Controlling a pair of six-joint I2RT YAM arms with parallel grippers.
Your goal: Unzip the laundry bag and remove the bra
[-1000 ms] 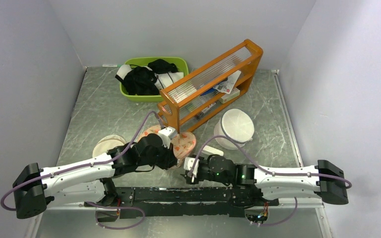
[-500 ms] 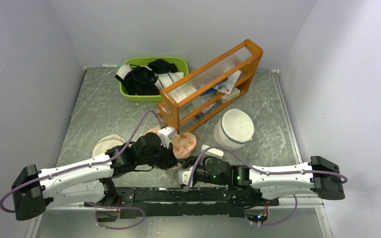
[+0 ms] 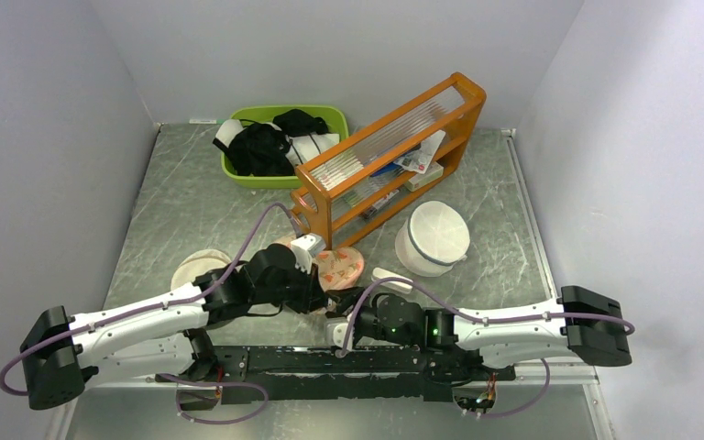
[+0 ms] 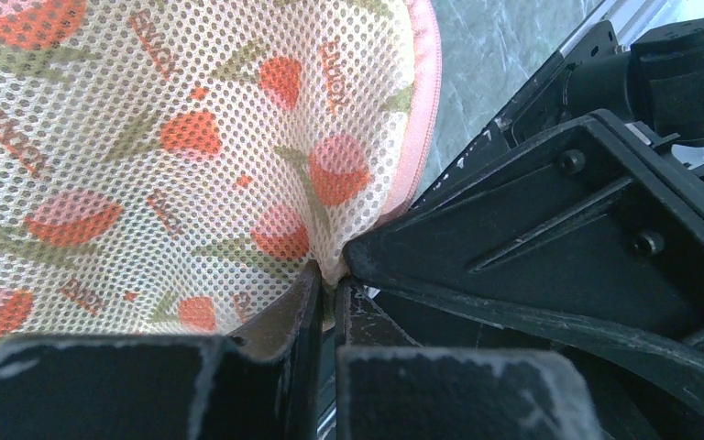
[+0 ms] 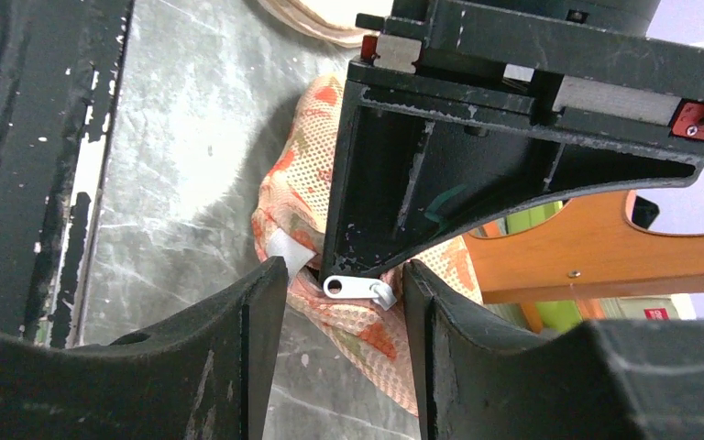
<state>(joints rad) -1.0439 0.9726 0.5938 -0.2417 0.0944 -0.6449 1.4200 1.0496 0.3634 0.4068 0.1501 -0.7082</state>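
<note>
Now, laundry bag (image 4: 192, 156) tight in left end effector (image 4: 328, 298), zipper pull (image 5: 357, 291) inside half-open right end effector (image 5: 346, 286).

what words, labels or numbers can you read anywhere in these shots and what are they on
Only one word reads clearly.
laundry bag: a short orange-red word repeated across the mesh print, 'ENJOY'.
packets in the orange rack: red and white printing, too small to read.
small white strip behind the green bin: too small to read.
</note>
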